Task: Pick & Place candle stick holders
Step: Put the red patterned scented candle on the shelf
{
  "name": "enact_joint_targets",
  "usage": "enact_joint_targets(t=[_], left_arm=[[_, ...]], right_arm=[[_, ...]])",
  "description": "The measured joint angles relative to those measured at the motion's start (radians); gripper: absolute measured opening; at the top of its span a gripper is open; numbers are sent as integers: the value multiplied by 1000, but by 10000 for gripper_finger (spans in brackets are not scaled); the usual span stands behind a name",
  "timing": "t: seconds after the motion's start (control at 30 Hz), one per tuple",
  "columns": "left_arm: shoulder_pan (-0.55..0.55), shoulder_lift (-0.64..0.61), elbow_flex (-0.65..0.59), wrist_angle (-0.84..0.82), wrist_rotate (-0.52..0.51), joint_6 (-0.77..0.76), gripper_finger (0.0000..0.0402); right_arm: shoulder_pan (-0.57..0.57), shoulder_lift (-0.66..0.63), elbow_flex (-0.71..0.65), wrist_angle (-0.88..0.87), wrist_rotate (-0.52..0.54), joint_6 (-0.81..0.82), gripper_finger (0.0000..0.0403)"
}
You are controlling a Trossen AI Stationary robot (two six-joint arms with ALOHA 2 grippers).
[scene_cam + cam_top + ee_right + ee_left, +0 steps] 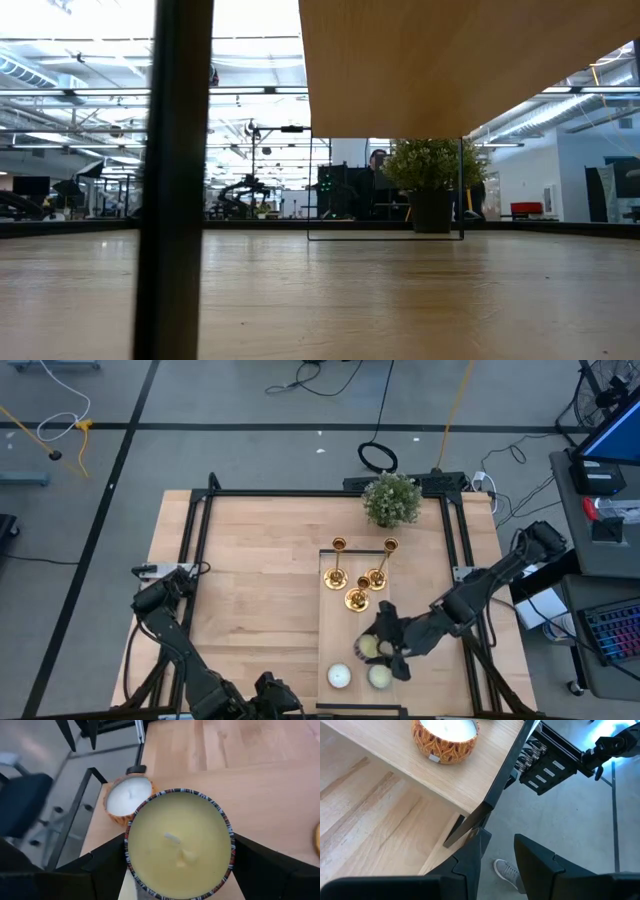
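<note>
A pale yellow candle (179,842) in a tin with a striped rim is seen closest, filling the right wrist view between the two dark fingers (102,865) of the right gripper (383,647); the fingers are set wide apart against the tin's sides, so the candle appears to be gripped, though contact on both sides cannot be fully confirmed. In the high view this gripper is placed over the raised board (331,622) near the tabletop's (250,580) front edge, towards the right; a white candle (339,676) in an orange patterned tin is seen just beside it, and another pale candle (379,677) sits to its right, both at the board's front end. The three candle stick holders (358,575) are grouped upright at the board's far end, close together; a potted plant (391,499) stands behind them at the tabletop's back edge. The left gripper (497,855) is held off the tabletop's front edge near its middle, above the floor; its fingers are parted a little and nothing is held between them.
</note>
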Motion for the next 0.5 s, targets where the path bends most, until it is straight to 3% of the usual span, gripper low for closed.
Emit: enact_joint_targets(t=[0.27,0.5], left_arm=[[-2,0,0,-1,0,0,122],[-2,0,0,-1,0,1,122]], right_arm=[[0,98,160,-219,-4,-54,299],[-3,133,191,-209,-5,-43,299]])
